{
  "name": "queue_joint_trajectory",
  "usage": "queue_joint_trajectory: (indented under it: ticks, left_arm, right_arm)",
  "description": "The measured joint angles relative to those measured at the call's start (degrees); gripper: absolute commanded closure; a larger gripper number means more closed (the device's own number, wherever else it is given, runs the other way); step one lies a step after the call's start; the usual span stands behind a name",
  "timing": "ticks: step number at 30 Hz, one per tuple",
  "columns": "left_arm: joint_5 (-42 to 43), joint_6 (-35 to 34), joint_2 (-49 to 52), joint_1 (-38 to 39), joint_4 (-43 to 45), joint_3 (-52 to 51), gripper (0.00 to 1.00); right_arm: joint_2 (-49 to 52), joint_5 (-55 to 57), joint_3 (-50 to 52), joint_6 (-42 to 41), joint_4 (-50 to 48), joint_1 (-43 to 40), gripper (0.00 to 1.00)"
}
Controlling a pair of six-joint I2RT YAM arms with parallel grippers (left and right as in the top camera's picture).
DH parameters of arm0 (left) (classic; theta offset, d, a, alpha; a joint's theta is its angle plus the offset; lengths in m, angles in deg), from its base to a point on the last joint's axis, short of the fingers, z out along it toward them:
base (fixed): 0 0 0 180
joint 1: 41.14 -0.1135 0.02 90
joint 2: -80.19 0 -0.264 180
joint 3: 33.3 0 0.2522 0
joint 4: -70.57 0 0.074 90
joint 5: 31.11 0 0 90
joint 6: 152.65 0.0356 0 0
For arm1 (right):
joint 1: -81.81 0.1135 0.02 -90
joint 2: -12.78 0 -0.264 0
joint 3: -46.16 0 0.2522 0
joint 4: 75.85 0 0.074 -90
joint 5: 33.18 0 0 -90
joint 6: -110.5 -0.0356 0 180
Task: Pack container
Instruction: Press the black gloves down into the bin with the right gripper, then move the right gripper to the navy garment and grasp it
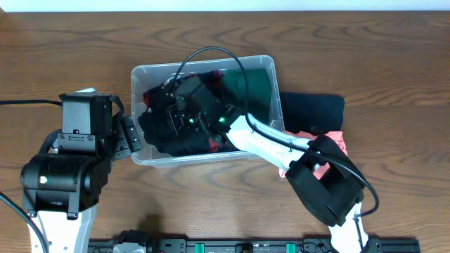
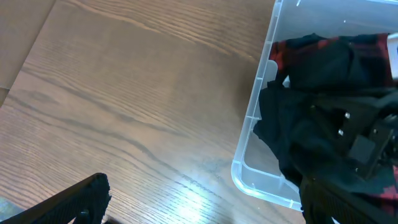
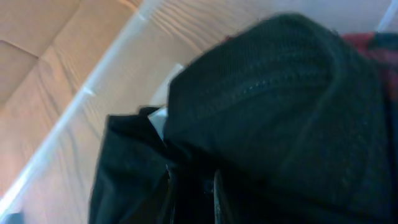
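The clear container [image 1: 261,65] stands mid-table and holds a black garment [image 1: 156,139], a red-and-black plaid garment [image 1: 149,95] and a dark green garment [image 1: 254,88]. My right gripper [image 1: 163,118] reaches into the container's left half. In the right wrist view its fingers [image 3: 193,196] are close together but do not hold the black garment [image 3: 280,106]. My left gripper [image 1: 130,138] is open and empty, just outside the container's left wall. In the left wrist view its fingers [image 2: 205,211] straddle bare table beside the container's corner [image 2: 249,177].
A dark navy folded garment [image 1: 314,109] lies on the table right of the container. A pink garment [image 1: 336,144] lies beside it, partly under my right arm. The right arm's cable arcs over the container.
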Motion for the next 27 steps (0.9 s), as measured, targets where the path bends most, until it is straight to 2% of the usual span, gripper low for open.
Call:
queue_joint_trajectory:
  ticks: [9,14,17,20,22,27]
  left_arm:
    - [0.0,0.0,0.0,0.0,0.0,0.0,0.02]
    - [0.0,0.0,0.0,0.0,0.0,0.0,0.02]
    - [0.0,0.0,0.0,0.0,0.0,0.0,0.02]
    - [0.0,0.0,0.0,0.0,0.0,0.0,0.02]
    - [0.0,0.0,0.0,0.0,0.0,0.0,0.02]
    - [0.0,0.0,0.0,0.0,0.0,0.0,0.02]
  right_arm:
    - [-1.0,-9.9,-0.5,-0.9,2.7,-2.4,0.73]
    - [-9.7,-10.8,1.6,-1.2,11.6,-4.6,0.66]
    - [-17.9,-10.9,2.2,-1.2,16.5,-8.7,0.61]
    - [-27.6,-10.8,2.1,-1.4,22.3,-16.0,0.54]
    - [-33.7,-10.9,1.8,-1.4,27.3,-23.2,0.44]
    - [-40.2,-10.7,1.5,-1.5,41.2,-42.1,0.22]
